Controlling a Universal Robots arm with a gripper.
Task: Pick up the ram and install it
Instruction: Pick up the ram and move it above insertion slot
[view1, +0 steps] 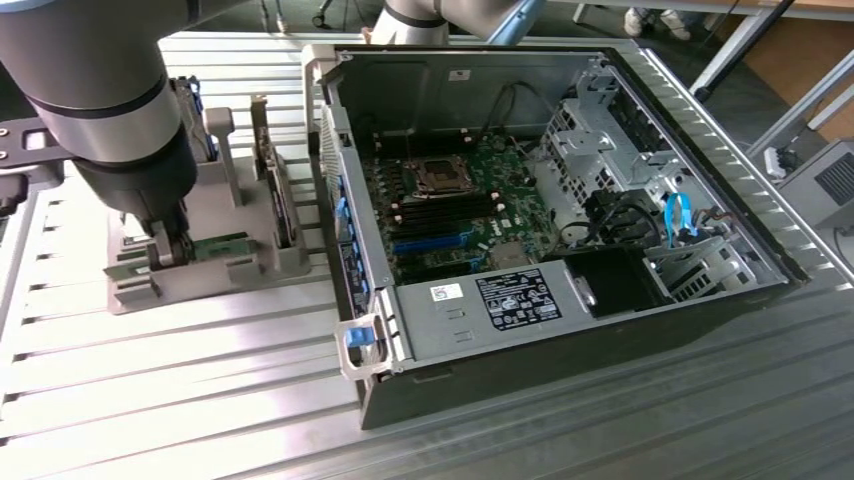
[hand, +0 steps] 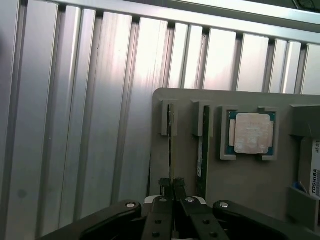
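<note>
The gripper (hand: 172, 185) pinches the ram (hand: 171, 142) standing edgewise in its holder (hand: 250, 185).

In the exterior view, the case wall (view1: 324, 170) blocks your gripper (view1: 170, 250) at 3 o'clock; 6 o'clock is bare table (view1: 174, 380).

The arm (view1: 100, 90) stands at ten o'clock in the exterior view, its thick grey wrist pointing straight down toward six o'clock. The gripper (view1: 167, 250) hangs vertical beneath it, its two black fingers (hand: 165, 186) pinched nearly together on the thin edge of the ram (hand: 171, 130).
</note>
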